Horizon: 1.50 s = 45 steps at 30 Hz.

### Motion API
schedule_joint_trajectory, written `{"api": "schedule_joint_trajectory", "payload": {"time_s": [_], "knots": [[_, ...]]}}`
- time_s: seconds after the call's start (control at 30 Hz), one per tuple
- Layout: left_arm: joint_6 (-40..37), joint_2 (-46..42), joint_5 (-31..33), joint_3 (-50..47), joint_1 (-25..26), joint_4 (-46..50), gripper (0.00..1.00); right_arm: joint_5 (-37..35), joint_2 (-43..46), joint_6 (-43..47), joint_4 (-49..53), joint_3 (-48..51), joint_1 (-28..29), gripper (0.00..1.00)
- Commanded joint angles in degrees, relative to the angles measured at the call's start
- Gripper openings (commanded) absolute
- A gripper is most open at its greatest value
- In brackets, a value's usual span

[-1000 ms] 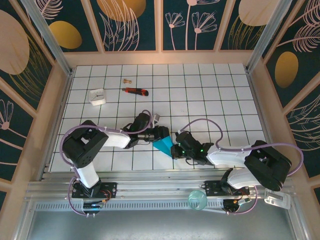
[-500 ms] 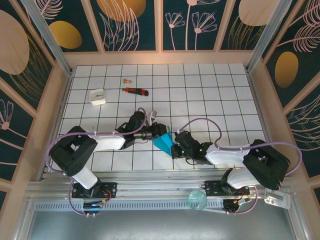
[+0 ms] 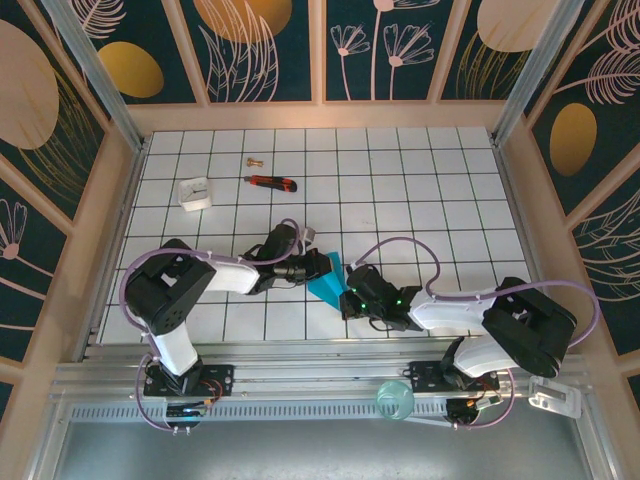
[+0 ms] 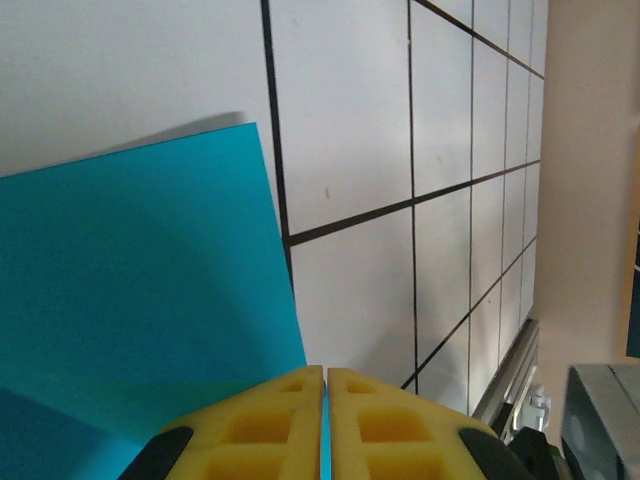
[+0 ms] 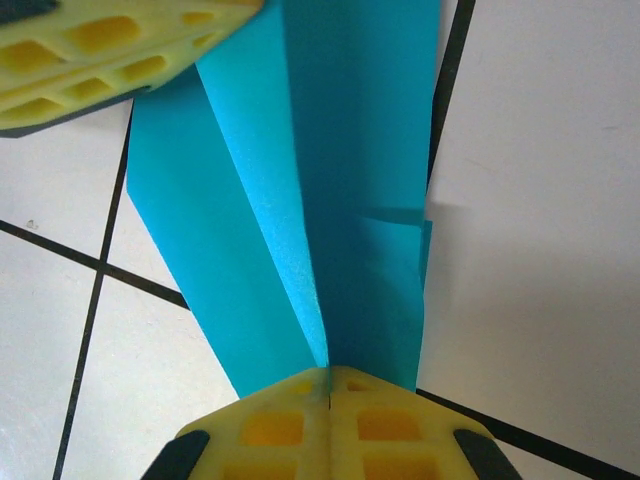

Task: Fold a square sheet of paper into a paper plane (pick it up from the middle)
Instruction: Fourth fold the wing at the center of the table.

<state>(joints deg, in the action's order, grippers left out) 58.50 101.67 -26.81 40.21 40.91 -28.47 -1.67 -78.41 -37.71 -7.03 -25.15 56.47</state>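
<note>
Knife (image 3: 271, 183) and white block (image 3: 195, 193) occupy the far left; the table's (image 3: 430, 190) far right offers passage.

A small white square block (image 3: 195, 193) is sitting on the white black-gridded tabletop (image 3: 420, 190). A red-and-black utility knife (image 3: 271, 182) is lying nearby, with a tiny brass-coloured piece (image 3: 252, 160) just beyond.

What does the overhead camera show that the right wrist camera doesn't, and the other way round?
The overhead view adds the wider scene: a red-and-black knife, a white block and both arms reaching in across the tiled table. The right wrist view adds close detail: the long centre crease and overlapping layers of the teal paper, and the right claw pinched shut on its near end. Both share the paper, held from opposite sides by the left claw and the right claw, plus the black grid lines.
</note>
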Motion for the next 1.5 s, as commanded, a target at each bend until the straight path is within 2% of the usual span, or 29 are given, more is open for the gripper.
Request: {"api": "schedule_joint_trajectory", "payload": {"time_s": [0.0, 0.33, 0.67, 0.8, 0.97, 1.47], "knots": [[-1.5, 0.8, -1.3, 1.3, -0.3, -0.7, 0.12, -1.8, -0.9, -0.3, 1.3, -1.0, 0.6, 0.0], [-1.6, 1.7, -2.2, 1.1, -0.4, -1.5, 0.15, -1.3, -1.1, -1.5, 0.3, -0.3, 0.4, 0.0], [-1.3, -8.1, 0.0, -5.3, -0.4, -1.8, 0.29, 0.4, -0.6, -3.2, -1.9, 1.7, -0.8, 0.0], [-1.2, -9.6, 1.3, -7.9, -0.5, -2.0, 0.25, 0.4, -0.1, -3.4, -2.2, 2.2, -1.4, 0.0], [-2.3, -6.0, -0.3, -5.0, -0.4, -1.1, 0.15, 0.4, 0.2, -3.6, -2.4, 2.6, -1.6, 0.0], [-4.0, 2.3, -1.9, 1.6, -0.4, -0.7, 0.14, 0.4, 0.2, -3.5, -2.3, 2.4, -1.6, 0.0]]}}
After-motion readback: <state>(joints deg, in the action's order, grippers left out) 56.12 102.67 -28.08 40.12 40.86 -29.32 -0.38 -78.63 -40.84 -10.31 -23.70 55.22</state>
